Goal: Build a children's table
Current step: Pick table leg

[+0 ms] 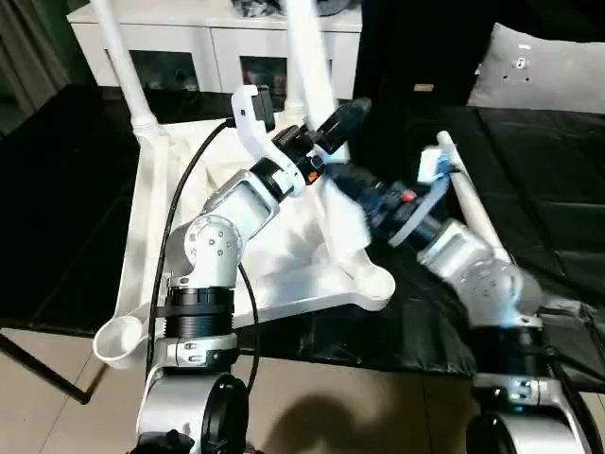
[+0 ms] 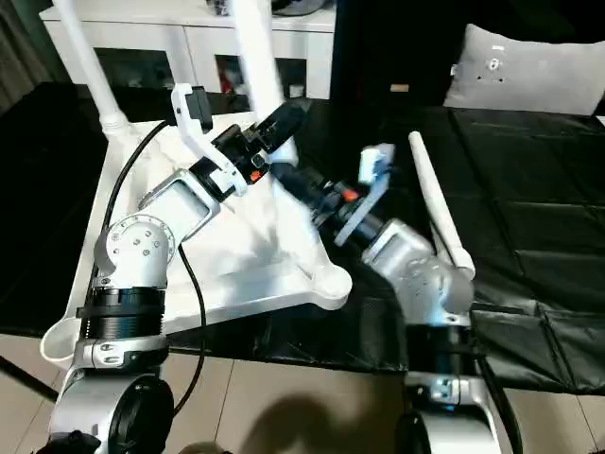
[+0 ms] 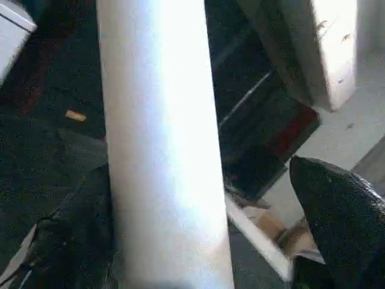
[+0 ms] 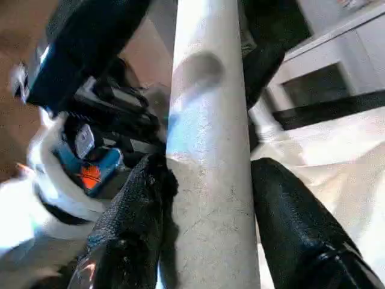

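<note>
Two end effectors are meeting on one upright leg (image 1: 312, 66) of the upturned children's table (image 1: 284, 274), the left end effector (image 3: 198, 241) parted around it, the right end effector (image 4: 207, 229) seemingly clamping it, needing straight downward pressure into its socket.

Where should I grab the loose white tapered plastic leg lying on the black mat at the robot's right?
Take the loose white tapered plastic leg around mid-shaft, from straight above, with the end effector fingers spanning across its length. It lies flat on the black mat, so only its top and sides are open, and the round shaft should centre itself between the fingers.
</note>
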